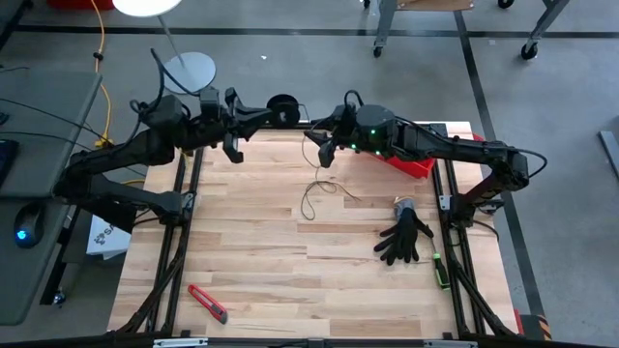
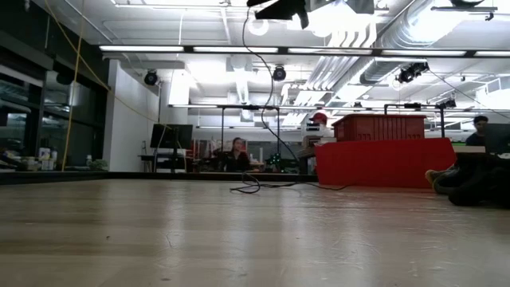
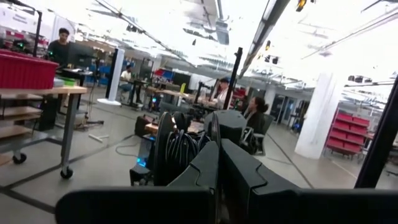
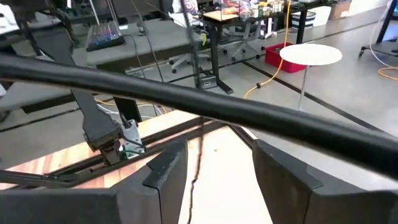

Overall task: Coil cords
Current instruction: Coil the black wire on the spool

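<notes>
From above, my left claw (image 1: 253, 115) holds the black spool (image 1: 282, 106) at the far edge of the table (image 1: 251, 280), and it is closed on it. My right claw (image 1: 327, 150) hangs near the spool, over the wood. The thin cord (image 1: 311, 193) drops from the right claw and makes a loose loop on the table, between the spool and the black glove (image 1: 404, 237).

From the table level, the cord (image 2: 259, 104) comes down from the top and ends in a small tangle (image 2: 255, 187) before the red bin (image 2: 382, 159).

In my left wrist view, the fingers (image 3: 205, 174) are pressed together on the spool (image 3: 180, 146), which has already some turns on it.

In my right wrist view, the 2 fingers (image 4: 165, 171) stand apart with the cord (image 4: 198, 165) running between them, so this claw is open.

The risk, I think: the cord is only guided, not gripped, so it can slip out sideways, or the loop can knot when I pull it up.
</notes>
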Controlling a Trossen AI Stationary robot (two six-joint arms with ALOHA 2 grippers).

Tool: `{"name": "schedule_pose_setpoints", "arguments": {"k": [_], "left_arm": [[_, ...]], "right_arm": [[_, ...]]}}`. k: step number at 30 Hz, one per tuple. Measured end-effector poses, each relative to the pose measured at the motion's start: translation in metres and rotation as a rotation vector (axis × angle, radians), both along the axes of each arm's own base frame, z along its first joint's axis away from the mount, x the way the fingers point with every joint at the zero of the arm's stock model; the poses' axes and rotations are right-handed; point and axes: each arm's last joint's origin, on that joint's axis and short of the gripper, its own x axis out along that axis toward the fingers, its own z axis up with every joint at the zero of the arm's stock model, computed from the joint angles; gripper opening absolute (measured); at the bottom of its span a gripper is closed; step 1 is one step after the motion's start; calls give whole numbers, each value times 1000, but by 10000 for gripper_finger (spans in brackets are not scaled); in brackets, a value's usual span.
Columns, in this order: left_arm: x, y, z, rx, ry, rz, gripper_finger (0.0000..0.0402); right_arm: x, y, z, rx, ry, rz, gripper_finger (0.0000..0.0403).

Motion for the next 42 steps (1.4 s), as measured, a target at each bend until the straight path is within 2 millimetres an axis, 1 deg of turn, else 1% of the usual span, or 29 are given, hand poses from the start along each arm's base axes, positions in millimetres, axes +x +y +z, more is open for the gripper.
{"name": "schedule_pose_setpoints", "arguments": {"k": [10, 19, 28, 42], "left_arm": [[0, 0, 0, -4, -1, 2, 3], [0, 0, 0, -7, -1, 9, 3], [0, 0, 0, -7, 0, 9, 3], [-1, 1, 1, -8, -8, 19, 3]], "right_arm": [[2, 1, 6, -10, -60, 40, 167], [2, 1, 6, -30, -59, 43, 114], [0, 1, 11, -48, -84, 45, 73], [0, 1, 8, -30, -61, 42, 67]]}}
